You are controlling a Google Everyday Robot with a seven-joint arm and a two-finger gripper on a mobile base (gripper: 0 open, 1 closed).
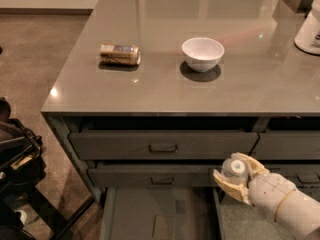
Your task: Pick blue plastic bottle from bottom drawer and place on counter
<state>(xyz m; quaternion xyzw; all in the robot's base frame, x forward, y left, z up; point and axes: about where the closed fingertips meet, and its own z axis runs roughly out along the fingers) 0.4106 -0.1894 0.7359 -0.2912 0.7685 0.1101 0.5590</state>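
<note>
My gripper (236,175) is at the lower right, in front of the drawer fronts and just right of the open bottom drawer (150,215). Its cream fingers (227,184) are shut on the blue plastic bottle (234,168), of which I see mainly the white cap with a green mark. The bottle is held above the drawer's right edge, below the level of the counter (165,91). The drawer floor shows a lighter rectangular patch and nothing else on it.
On the counter lie a tan-and-brown can (119,54) on its side at the left and a white bowl (202,53) in the middle. A big white jar (310,26) stands at the far right edge. Dark equipment (15,159) sits on the floor at the left.
</note>
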